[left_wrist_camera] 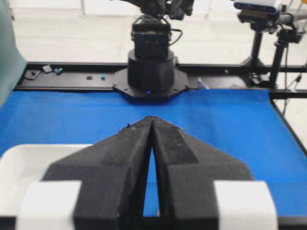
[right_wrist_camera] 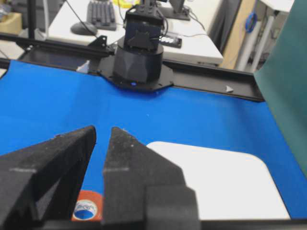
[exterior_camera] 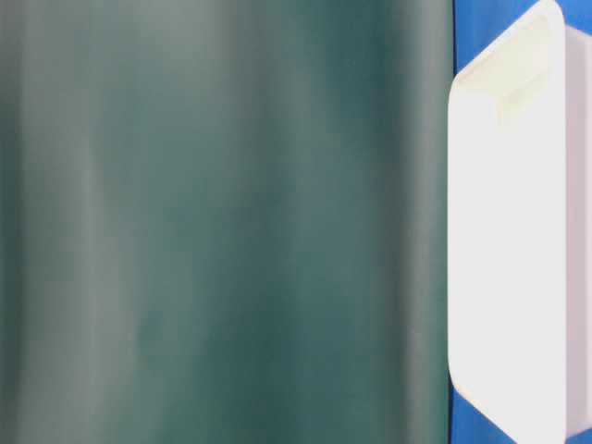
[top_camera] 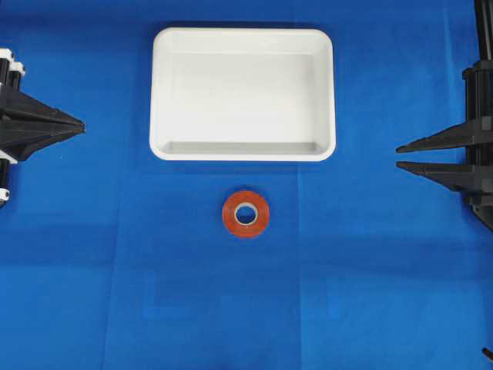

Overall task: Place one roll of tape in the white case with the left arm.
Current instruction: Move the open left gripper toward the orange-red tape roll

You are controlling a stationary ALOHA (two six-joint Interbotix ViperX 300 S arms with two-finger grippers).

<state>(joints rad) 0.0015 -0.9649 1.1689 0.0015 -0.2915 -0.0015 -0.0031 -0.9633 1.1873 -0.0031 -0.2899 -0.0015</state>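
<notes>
Fingers of the left gripper (top_camera: 77, 123) are pressed together to a single point at the left edge of the bench (top_camera: 370, 308), and nothing is held or touched by them. In the left wrist view the same fingers (left_wrist_camera: 124, 163) are seen meeting at their tips, with only a thin slit left between them lower down. The right gripper (top_camera: 400, 156) is set at the right edge with its two fingers slightly parted; a narrow gap is shown between them in the right wrist view, and nothing is gripped there (right_wrist_camera: 101, 136).

One tape (top_camera: 246, 213) is counted, lying flat on the blue cloth near the middle of the bench, just in front of the case (top_camera: 158, 92) and apart from it. One case is counted, toward the far edge, with nothing seen inside it.

Both arms are cut off by the side edges of the overhead view. In the left wrist view the tape (right_wrist_camera: 88, 208) is mostly hidden behind the fingers, and a large part of the case (left_wrist_camera: 19, 163) is seen in the left wrist view. Most of the table-level view is filled by a blurred green sheet (exterior_camera: 222, 222), and the case (exterior_camera: 509, 240) is cut off at its right side.
</notes>
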